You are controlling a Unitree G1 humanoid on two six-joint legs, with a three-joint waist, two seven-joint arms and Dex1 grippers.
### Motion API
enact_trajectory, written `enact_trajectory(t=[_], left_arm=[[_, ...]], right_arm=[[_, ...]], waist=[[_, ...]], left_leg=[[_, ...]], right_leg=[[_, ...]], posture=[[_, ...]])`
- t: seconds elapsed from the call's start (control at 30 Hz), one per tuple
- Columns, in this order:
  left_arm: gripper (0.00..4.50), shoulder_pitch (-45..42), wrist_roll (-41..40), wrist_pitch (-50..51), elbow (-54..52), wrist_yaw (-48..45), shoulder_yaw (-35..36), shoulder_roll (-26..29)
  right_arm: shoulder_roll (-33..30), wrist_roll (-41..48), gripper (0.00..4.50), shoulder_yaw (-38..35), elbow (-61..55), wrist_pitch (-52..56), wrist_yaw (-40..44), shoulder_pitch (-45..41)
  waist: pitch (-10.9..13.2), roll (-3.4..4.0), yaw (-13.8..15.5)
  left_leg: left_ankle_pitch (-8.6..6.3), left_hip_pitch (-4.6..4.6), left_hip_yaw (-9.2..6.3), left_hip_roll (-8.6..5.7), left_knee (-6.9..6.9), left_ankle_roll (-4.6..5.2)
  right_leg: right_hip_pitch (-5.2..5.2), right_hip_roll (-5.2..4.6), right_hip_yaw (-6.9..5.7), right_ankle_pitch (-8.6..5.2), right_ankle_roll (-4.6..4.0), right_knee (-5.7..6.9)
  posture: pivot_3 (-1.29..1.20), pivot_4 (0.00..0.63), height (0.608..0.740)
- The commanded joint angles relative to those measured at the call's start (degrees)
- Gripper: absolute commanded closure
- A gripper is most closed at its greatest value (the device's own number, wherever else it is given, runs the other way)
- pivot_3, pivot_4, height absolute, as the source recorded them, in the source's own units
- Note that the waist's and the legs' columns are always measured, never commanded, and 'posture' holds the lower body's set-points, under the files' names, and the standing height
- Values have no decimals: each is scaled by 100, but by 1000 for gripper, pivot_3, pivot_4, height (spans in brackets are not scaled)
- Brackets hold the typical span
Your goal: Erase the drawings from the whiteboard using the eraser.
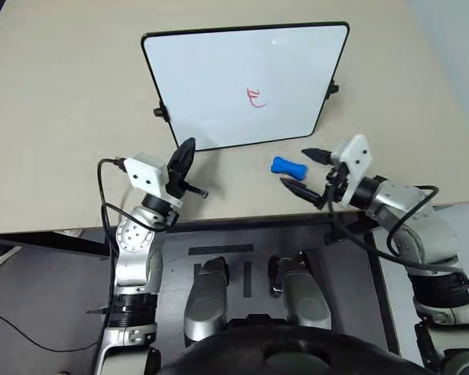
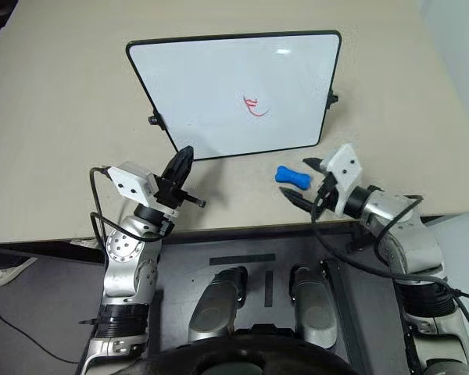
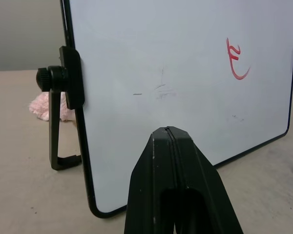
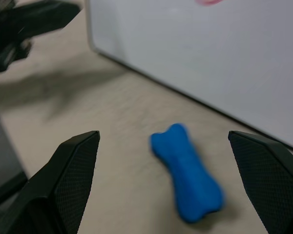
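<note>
The whiteboard (image 1: 242, 82) stands propped on the beige table (image 1: 62, 117), leaning back on a black stand with small knobs on its side edges. The drawing (image 1: 255, 98), a small red scribble like a cursive "E", sits a little right of the board's middle and is untouched. A few faint grey marks show on the white surface in the left wrist view.

The eraser (image 1: 286, 166), a small blue bone-shaped piece, lies flat on the table just in front of the board's lower right corner, apart from the frame.

The right claw (image 1: 306, 172) hovers just to the right of the eraser with its two black fingers spread wide; one fingertip (image 1: 316, 154) sits farther back and the other nearer the table's front edge. In the right wrist view the eraser lies between and ahead of the two fingers, with neither touching it.

The left claw (image 1: 186, 150) is pressed closed and empty, pointing toward the board's lower left corner and standing close in front of it.

A pink fluffy thing (image 3: 51, 106) lies on the table behind the board's stand.
</note>
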Motion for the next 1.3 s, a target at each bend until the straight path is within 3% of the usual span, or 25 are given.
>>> enact_trajectory(t=[0.03, 1.0, 1.1, 1.3], left_arm=[[4500, 46, 20, -159, -92, -13, 68, 26], [4500, 98, 83, -262, -75, 31, -110, -156], [4500, 83, 98, -265, -58, 31, -107, -175], [4500, 26, 118, -277, -6, 21, -100, -206]], right_arm=[[-185, 15, 45, 110, -218, 50, 321, -158], [-86, -1029, 45, 505, 1237, -630, 528, -679], [-39, -1117, 600, 493, 1313, -679, 495, -716], [55, -1325, 2751, 484, 1462, -848, 439, -779]], waist=[[0, 0, 2], [-2, -4, 26], [-2, -4, 25], [-2, -4, 24]], left_leg=[[2, -1, -1, 0, 0, 3], [7, 0, -3, 1, 4, 19], [7, 0, -3, 1, 5, 19], [7, 2, -4, 3, 5, 19]], right_leg=[[0, 1, 0, 0, 0, 0], [2, 0, 7, 1, -2, 0], [2, 0, 7, 2, -3, 0], [2, -1, 7, 5, -8, 1]], posture=[[0, 150, 740], [0, 150, 740], [0, 150, 740], [0, 150, 740]])
